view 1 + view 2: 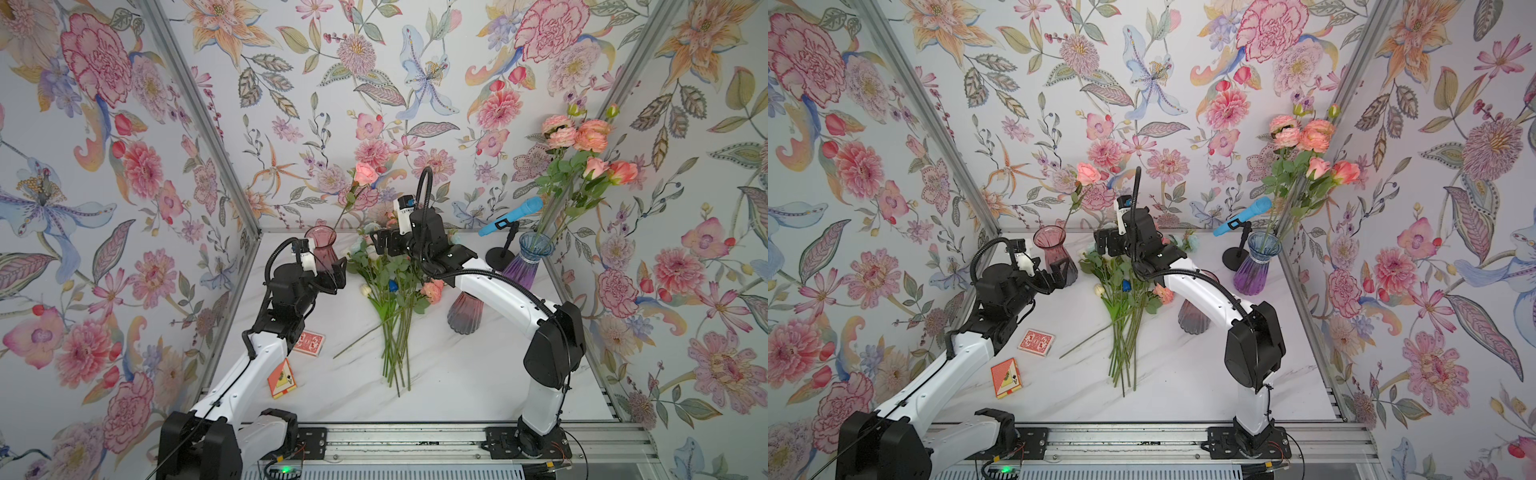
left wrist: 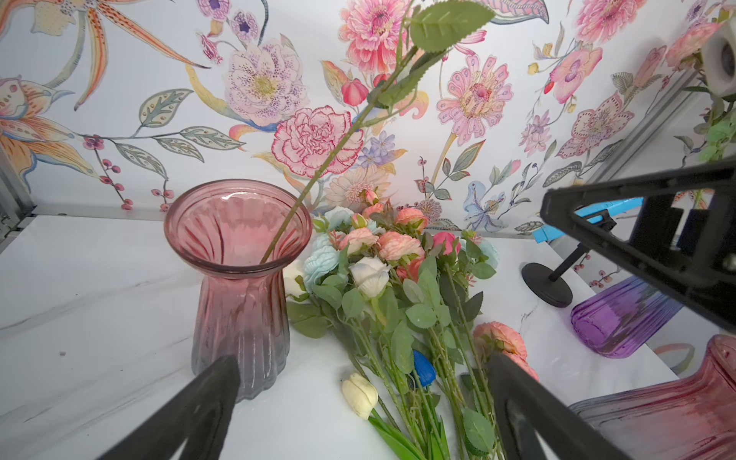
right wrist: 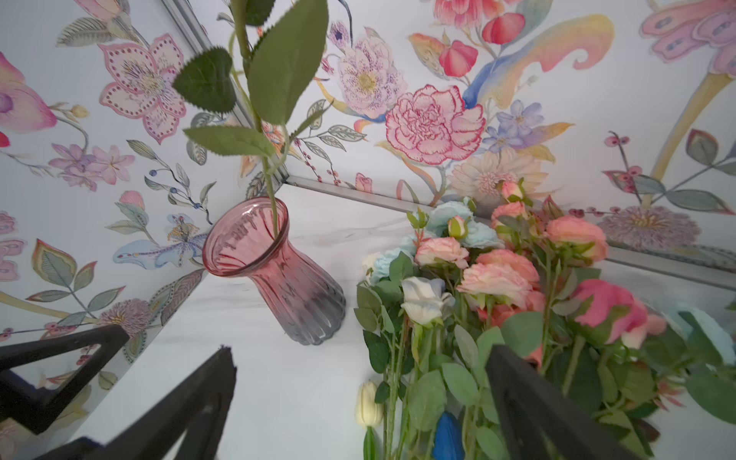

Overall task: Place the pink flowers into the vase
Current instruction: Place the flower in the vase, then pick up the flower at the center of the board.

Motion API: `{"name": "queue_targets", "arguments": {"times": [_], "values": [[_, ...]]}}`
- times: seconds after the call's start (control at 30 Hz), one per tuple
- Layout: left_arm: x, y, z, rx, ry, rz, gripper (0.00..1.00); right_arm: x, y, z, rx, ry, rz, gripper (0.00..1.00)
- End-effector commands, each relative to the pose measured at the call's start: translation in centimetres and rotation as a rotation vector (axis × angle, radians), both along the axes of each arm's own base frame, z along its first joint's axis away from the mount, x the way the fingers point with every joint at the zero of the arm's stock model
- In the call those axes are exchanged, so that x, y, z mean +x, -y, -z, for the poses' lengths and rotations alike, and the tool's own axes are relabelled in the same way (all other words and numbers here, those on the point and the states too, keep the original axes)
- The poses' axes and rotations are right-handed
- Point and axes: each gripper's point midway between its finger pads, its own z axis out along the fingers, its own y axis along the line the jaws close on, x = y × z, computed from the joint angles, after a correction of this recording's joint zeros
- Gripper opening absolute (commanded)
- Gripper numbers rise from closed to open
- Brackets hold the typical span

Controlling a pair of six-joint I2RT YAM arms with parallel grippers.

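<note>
Both top views show us one pink rose [image 1: 365, 173] standing in the pink vase [image 1: 321, 245] at eleven o'clock on the table [image 1: 457, 374]. More pink flowers [image 2: 398, 243] lie in the mixed bunch [image 1: 392, 299] at centre. Our left gripper [image 1: 338, 276] gapes empty at the vase's four o'clock. Our right gripper [image 3: 360, 350] spreads wide, empty, above the blooms.

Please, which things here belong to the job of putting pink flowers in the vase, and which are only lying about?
Belong to the job:
pink flowers in the pile
pink vase holding one rose
purple vase holding pink blooms

Only lying about:
white and pale blue blooms
blue microphone
red card deck
orange card box
second pink vase
</note>
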Motion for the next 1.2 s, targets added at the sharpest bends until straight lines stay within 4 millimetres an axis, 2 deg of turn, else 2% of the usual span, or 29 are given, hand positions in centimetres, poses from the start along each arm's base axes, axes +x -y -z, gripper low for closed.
{"name": "queue_targets", "arguments": {"times": [0.0, 0.2, 0.33, 0.47, 0.57, 0.8, 1.03, 1.17], "values": [[-0.3, 1.2, -0.3, -0.019, 0.026, 0.052, 1.00, -1.9, 1.7, 3.1, -0.146, -0.080, 0.049, 0.99], [-0.8, 1.2, 0.8, -0.016, 0.011, 0.055, 1.00, -4.7, 3.2, 7.3, -0.160, -0.226, 0.073, 0.99], [-1.1, 1.3, 1.2, -0.030, 0.005, 0.062, 1.00, -5.4, 5.3, 10.1, -0.191, -0.290, 0.145, 0.99], [-1.2, 1.8, 1.2, -0.043, 0.008, 0.081, 1.00, -5.8, 6.7, 14.0, -0.231, -0.397, 0.192, 1.00], [-1.2, 2.5, 1.3, -0.055, 0.006, 0.109, 1.00, -5.3, 7.6, 16.1, -0.265, -0.443, 0.222, 0.99], [-2.1, 5.4, 1.6, -0.026, 0.005, 0.212, 1.00, -3.3, 7.5, 18.9, -0.272, -0.509, 0.243, 0.82], [-3.7, 6.5, 1.4, 0.034, 0.039, 0.252, 1.00, -1.5, 7.3, 21.3, -0.277, -0.552, 0.270, 0.69], [-3.8, 6.6, 1.4, 0.042, 0.044, 0.250, 1.00, -0.7, 7.0, 22.0, -0.280, -0.559, 0.277, 0.60]]}}
